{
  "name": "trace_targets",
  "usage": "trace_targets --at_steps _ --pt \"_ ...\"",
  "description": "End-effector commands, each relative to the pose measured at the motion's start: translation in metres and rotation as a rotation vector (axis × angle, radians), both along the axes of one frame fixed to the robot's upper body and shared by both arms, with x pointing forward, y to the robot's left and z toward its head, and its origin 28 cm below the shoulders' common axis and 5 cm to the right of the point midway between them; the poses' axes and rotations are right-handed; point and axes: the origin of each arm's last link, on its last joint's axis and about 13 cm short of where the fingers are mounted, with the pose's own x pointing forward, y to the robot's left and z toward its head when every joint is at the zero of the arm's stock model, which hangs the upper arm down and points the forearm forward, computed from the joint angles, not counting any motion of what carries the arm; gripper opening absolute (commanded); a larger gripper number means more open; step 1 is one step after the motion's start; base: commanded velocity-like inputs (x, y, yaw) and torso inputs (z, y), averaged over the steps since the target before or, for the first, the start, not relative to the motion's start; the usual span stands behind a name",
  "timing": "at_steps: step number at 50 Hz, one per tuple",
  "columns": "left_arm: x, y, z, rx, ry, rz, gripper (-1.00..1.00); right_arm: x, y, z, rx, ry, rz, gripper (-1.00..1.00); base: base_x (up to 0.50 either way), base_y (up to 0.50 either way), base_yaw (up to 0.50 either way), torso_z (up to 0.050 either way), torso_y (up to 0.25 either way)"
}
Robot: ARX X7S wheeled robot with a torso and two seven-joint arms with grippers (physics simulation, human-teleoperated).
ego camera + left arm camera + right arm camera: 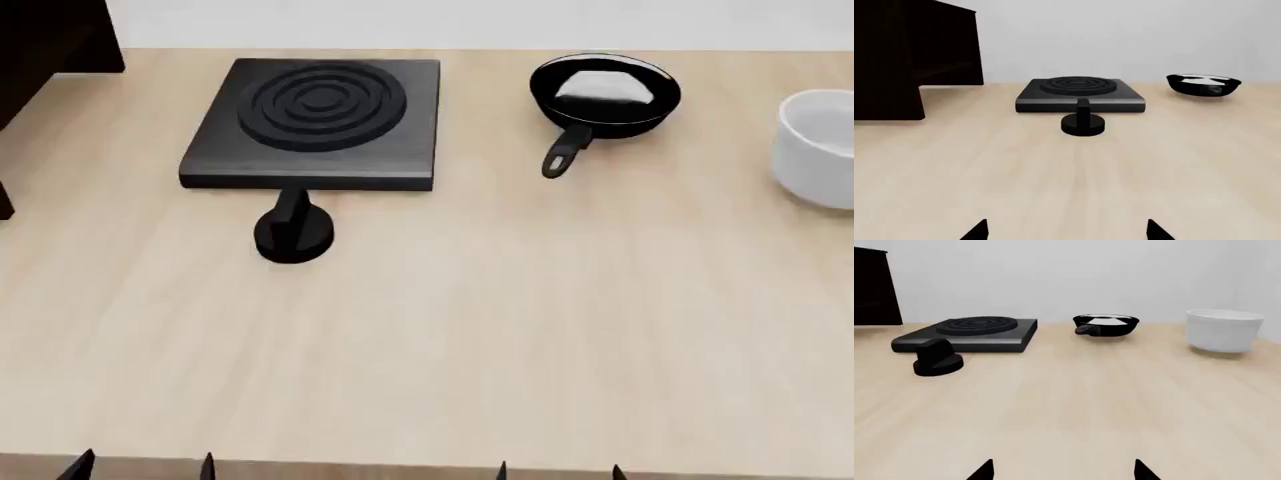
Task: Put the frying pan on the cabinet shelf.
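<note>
One frying pan (605, 95), one ringed plate (315, 123), one knob (292, 236) and one white bowl (817, 147) sit on the table (534, 330), the bowl missing from the left wrist view, the pan far beyond both grippers' (142, 465) (559, 470) spread tips.

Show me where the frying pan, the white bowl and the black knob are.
frying pan (605, 92), head view, on its glossy base.
white bowl (1224, 332), right wrist view, on its outer wall.
black knob (292, 237), head view, on its round base.
</note>
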Motion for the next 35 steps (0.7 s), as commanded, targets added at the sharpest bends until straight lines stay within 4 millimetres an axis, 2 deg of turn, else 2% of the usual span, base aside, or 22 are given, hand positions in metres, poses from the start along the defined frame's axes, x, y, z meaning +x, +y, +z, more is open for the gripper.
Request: trace_targets --at_steps 1,10,16,27,35 --pt "0.0 0.0 0.0 0.01 0.0 0.0 1.0 0.001 0.0 -0.002 0.0 0.0 0.0 1.0 0.0 0.0 0.0 0.0 0.0" --pt "-0.013 -0.002 -0.01 -0.032 0.019 -0.013 1.0 -0.001 0.001 0.0 0.006 0.023 -0.056 1.0 0.0 0.0 0.0 0.0 0.0" --pt "-0.003 -0.003 -0.013 -0.036 0.013 -0.004 1.0 -0.001 0.001 0.0 -0.006 0.016 -0.063 1.0 0.0 0.0 0.0 0.0 0.0" --pt "-0.004 -0.001 -0.011 -0.036 -0.008 -0.009 1.0 -0.001 0.001 0.0 -0.021 0.005 -0.07 1.0 0.0 0.0 0.0 0.0 0.0" --pt "-0.004 -0.003 -0.003 -0.036 -0.03 -0.023 1.0 -0.001 0.001 0.0 -0.026 0.002 -0.067 1.0 0.0 0.0 0.0 0.043 0.0"
